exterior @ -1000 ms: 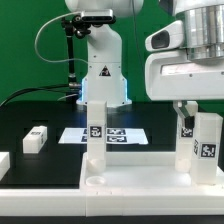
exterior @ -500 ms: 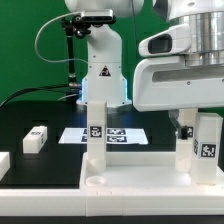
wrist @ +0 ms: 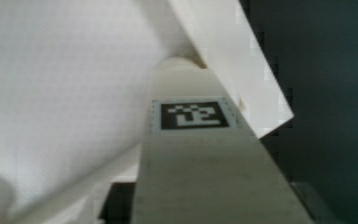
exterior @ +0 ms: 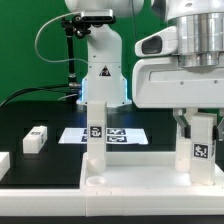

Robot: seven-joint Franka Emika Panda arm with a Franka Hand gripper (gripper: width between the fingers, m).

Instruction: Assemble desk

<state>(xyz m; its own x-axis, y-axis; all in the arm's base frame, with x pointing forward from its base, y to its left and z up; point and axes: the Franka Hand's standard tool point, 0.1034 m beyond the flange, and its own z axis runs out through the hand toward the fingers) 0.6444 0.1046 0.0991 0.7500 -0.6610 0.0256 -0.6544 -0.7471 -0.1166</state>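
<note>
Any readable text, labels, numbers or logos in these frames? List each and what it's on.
No words or numbers are readable in either view.
Upright leg: square black-and-white tag, pattern only, no letters.
Held leg in the gripper: square tag, pattern only, seen in both views.
Marker board: several tags, pattern only.
Robot base: small dark mark, too small to read.

We see a robotics lab, plain green backdrop [exterior: 30, 50], black table [exterior: 40, 112], tagged marker board [exterior: 122, 135], white robot arm [exterior: 104, 70] mounted behind.
</note>
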